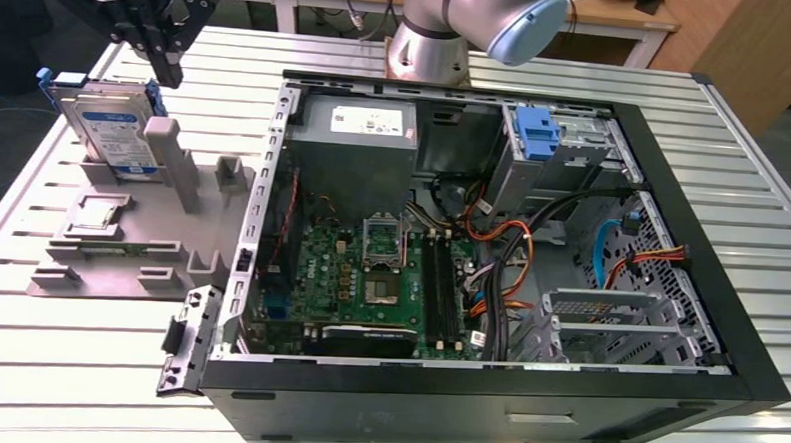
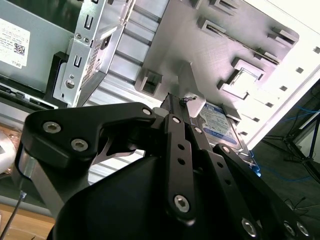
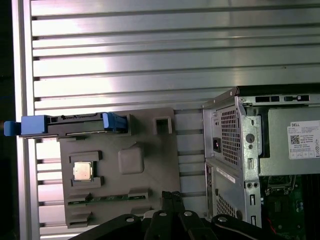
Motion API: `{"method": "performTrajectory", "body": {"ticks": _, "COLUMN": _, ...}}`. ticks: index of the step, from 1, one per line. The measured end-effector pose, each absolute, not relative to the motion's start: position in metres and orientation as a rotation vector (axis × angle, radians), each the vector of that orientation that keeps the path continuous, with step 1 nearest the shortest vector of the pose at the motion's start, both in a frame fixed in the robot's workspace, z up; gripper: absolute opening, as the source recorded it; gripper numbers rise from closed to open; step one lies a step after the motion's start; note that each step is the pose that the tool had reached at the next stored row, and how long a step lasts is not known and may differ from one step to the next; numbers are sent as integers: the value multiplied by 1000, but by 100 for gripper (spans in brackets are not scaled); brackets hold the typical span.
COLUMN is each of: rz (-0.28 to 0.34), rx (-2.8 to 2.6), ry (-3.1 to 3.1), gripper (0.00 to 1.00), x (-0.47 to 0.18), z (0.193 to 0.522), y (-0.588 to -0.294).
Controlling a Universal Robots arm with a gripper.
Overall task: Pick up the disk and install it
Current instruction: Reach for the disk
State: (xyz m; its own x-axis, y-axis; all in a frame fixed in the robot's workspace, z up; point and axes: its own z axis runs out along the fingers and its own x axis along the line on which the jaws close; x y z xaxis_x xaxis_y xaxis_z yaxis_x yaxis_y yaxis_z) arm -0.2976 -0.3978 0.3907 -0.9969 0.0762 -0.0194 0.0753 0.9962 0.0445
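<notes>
The pincer (image 1: 170, 80) hangs with its fingers drawn narrow, tips together and holding nothing, which both wrist views (image 2: 175, 100) (image 3: 170, 196) also show. Just beneath its tips, not touching them, the disk (image 1: 111, 129) stands upright on edge in a slot of the grey holder (image 1: 126, 270). Its blue rails and label face show in the second wrist view (image 2: 220, 125). The holder lies on the ribbed metal table (image 1: 56, 367). Farther from the pincer, beyond the holder, the open computer case (image 1: 495, 406) also lies on the table.

Power supply (image 1: 373, 121) label, disk (image 1: 116, 134) label, print unreadable
</notes>
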Motion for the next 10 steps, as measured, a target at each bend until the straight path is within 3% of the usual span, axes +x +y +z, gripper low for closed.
{"method": "performTrajectory", "body": {"ticks": 10, "rz": 68, "rx": 118, "ry": 3118, "gripper": 10, "x": -311, "z": 391, "y": -397}}
